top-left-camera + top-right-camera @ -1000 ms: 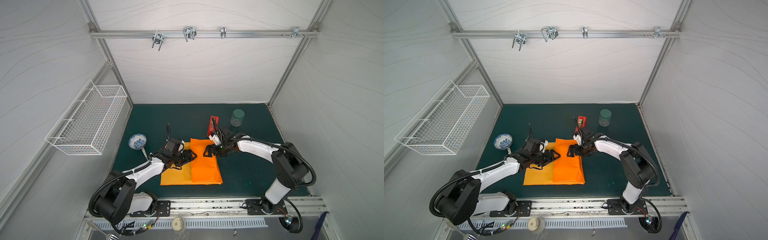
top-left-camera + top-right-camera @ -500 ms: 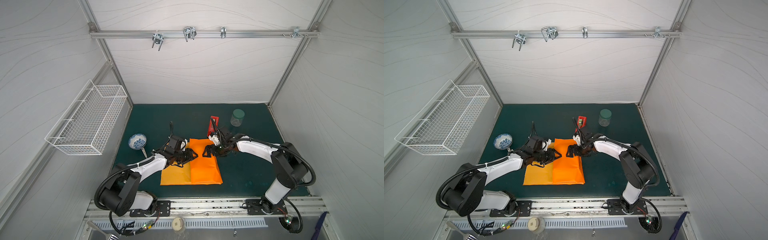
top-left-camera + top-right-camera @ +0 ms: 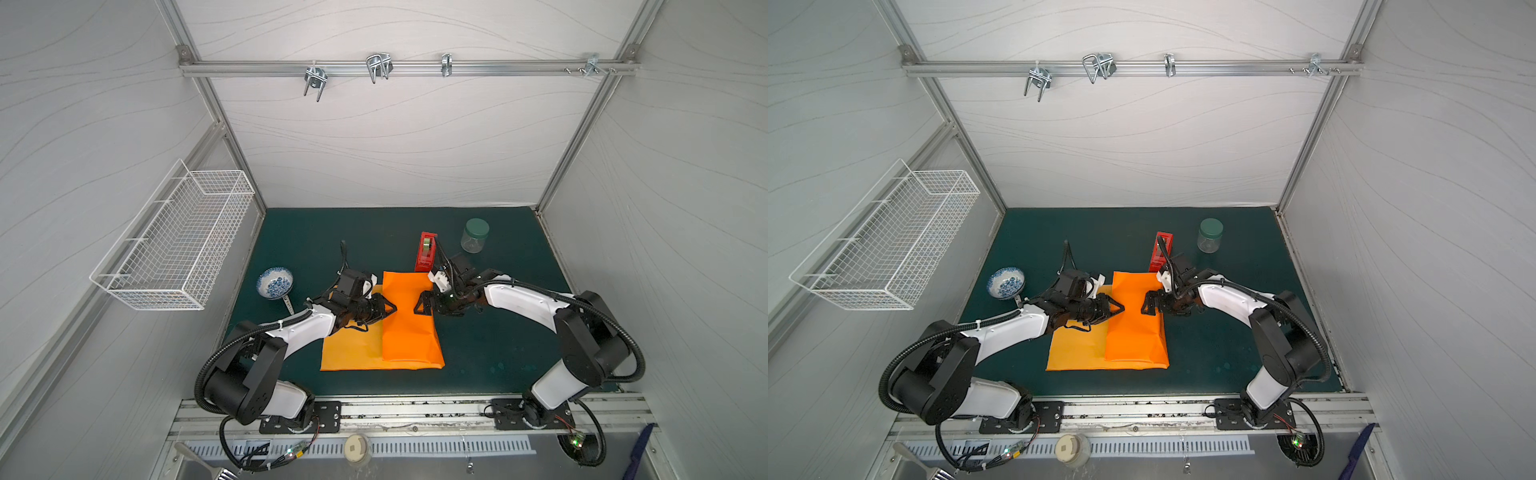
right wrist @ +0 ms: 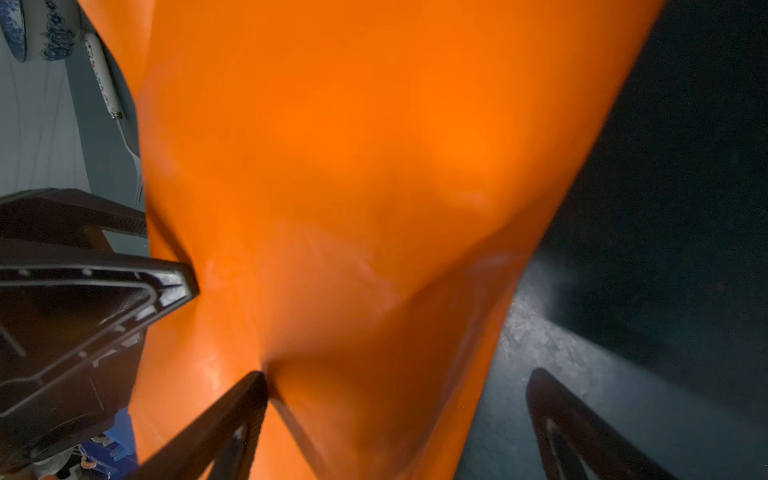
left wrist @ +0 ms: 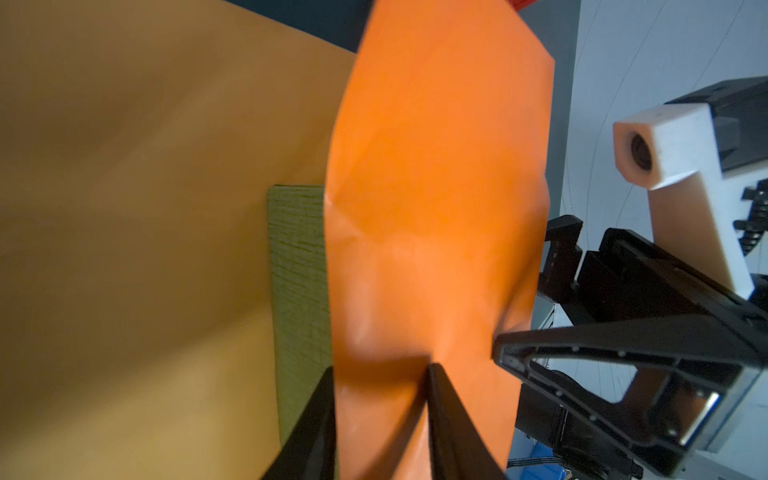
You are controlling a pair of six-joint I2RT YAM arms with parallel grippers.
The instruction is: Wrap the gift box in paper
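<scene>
gift box (image 5: 299, 291) mostly hidden under the paper (image 5: 436, 187) flap, only an olive strip showing, paper blurred in right wrist view

We see the paper (image 5: 436, 208) as thin and smooth with a soft sheen and faint creases, duller on its yellower side. The box (image 5: 297, 270) looks like matt card with a fine ribbed grain. The mat (image 3: 478, 357) is matt and faintly speckled. The left gripper (image 5: 379, 374) and right gripper (image 4: 397, 374) are semi-matt black plastic, and the arms (image 3: 519, 300) wear glossy white shells. The bowl (image 3: 275, 284) is glazed and shiny. The jar (image 3: 471, 245) is clear under a matt green lid (image 3: 477, 227). The dispenser (image 3: 425, 251) is red plastic, the basket (image 3: 174, 249) white coated wire, the rail (image 3: 415, 67) bare brushed metal.
</scene>
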